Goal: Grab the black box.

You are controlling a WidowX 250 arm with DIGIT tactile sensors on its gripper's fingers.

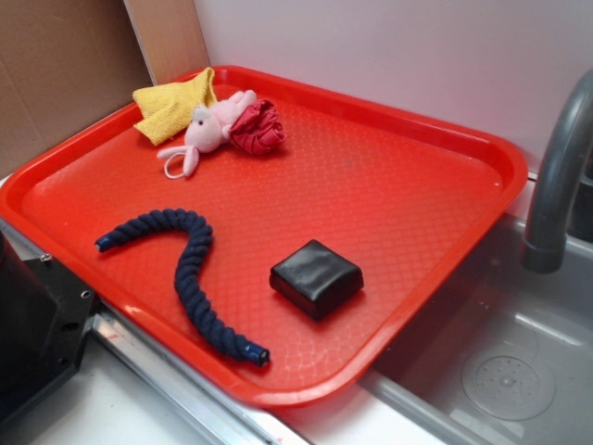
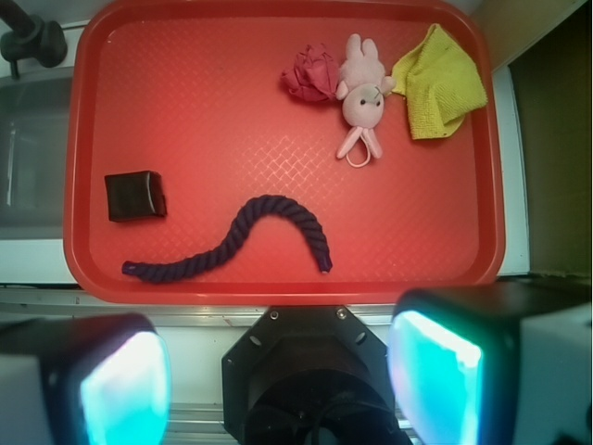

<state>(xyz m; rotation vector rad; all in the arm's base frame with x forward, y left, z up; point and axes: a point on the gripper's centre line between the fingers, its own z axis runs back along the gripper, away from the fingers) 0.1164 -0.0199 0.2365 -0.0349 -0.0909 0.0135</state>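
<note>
Black box (image 2: 135, 196) at tray's (image 2: 278, 283) 9 o'clock looked rigid, glossy, prob. slick; I'd pinch opposite flat sides. Gripper (image 2: 278, 371) jaws spread, empty.

Tray (image 1: 445, 120) sitting over the sink (image 1: 500, 371) edge, tap (image 1: 556, 185) standing beside it. Box (image 1: 316, 276) lying on the tray near the sink side, apart from the rope (image 1: 190, 269) curving alongside. Cloth (image 1: 171, 107), toy rabbit (image 1: 208, 130) and crumpled rag (image 1: 259, 128) bunching together, touching, in the far corner.
</note>
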